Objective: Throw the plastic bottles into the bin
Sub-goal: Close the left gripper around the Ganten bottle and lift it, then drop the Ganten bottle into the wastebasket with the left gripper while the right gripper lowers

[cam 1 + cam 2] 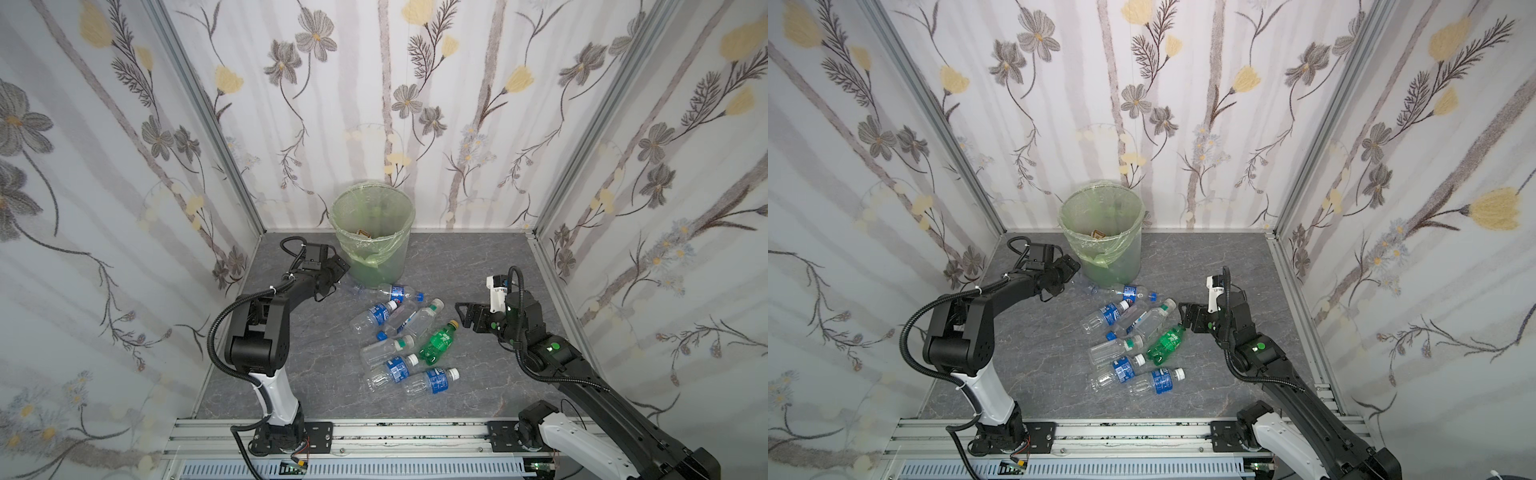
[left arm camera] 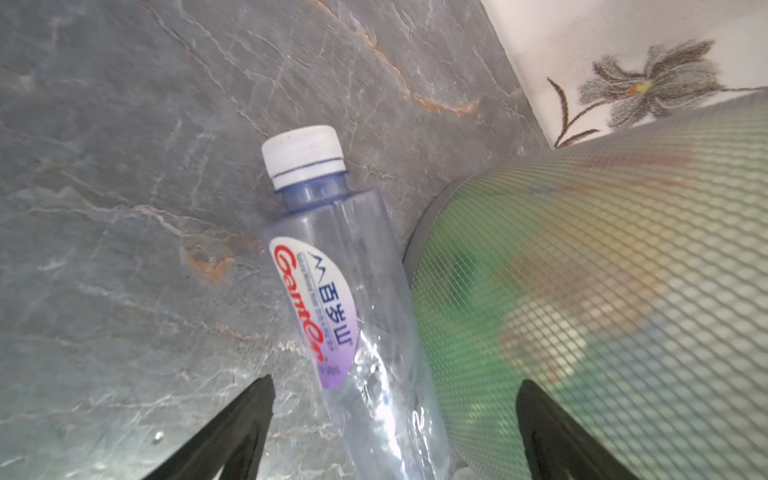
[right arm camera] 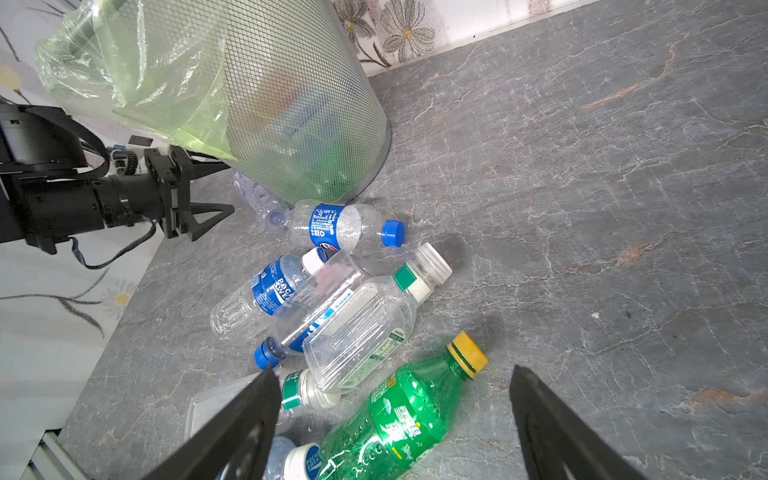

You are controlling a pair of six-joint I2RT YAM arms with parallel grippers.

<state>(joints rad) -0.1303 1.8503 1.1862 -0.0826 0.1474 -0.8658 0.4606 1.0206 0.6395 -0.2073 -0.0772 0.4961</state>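
Note:
The bin (image 1: 386, 257) (image 1: 1121, 257), a mesh wastebasket with a green bag over its rim, stands at the back wall. A clear bottle (image 2: 332, 270) (image 1: 353, 287) with a white cap and a red-and-purple label lies against its base. My left gripper (image 2: 397, 381) (image 1: 338, 266) is open, with one finger on each side of that bottle and neither touching it. Several more plastic bottles (image 1: 395, 332) (image 1: 1125, 328) lie in a loose pile mid-floor. My right gripper (image 3: 394, 370) (image 1: 461, 311) hangs open just above the green bottle (image 3: 399, 415) (image 1: 438, 340) with the yellow cap.
The bin wall (image 2: 582, 291) sits right beside one left finger, and coloured shapes show through the mesh. Floral walls (image 1: 124, 208) close in the left, back and right. An aluminium rail (image 1: 374, 436) with both arm bases runs along the front edge.

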